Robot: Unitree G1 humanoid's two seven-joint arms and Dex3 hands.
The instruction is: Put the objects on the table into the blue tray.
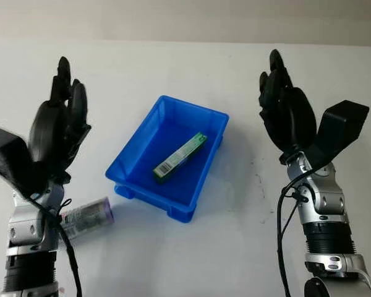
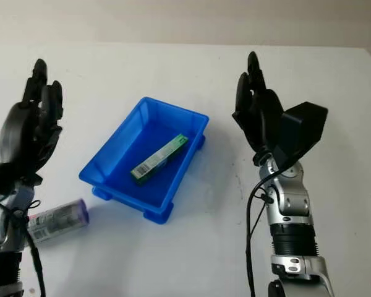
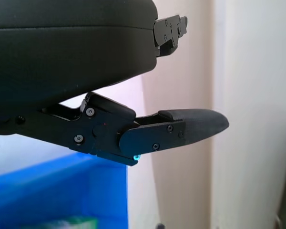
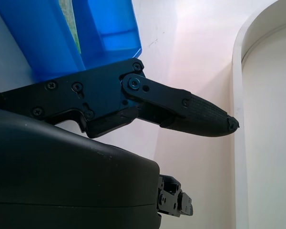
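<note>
Looking down, head camera:
Blue tray (image 1: 149,146): sits near the middle of the white tabletop (image 1: 235,235), turned at an angle.
Green box (image 1: 180,157): lies flat on the tray floor, along its length.
Purple-capped tube (image 1: 86,217): lies on its side on the tabletop by the near left corner of the tray, apart from it and partly behind the left forearm.
Left hand (image 1: 57,127): raised over the left part of the tabletop, open, holding nothing.
Right hand (image 1: 285,108): raised right of the tray, open, holding nothing.

Left wrist camera:
Left hand (image 3: 133,95): open, one finger (image 3: 181,131) stretched out; the tray's blue wall (image 3: 57,191) behind it.

Right wrist camera:
Right hand (image 4: 133,143): open, finger (image 4: 190,112) extended; the tray (image 4: 102,28) beyond it.
</note>
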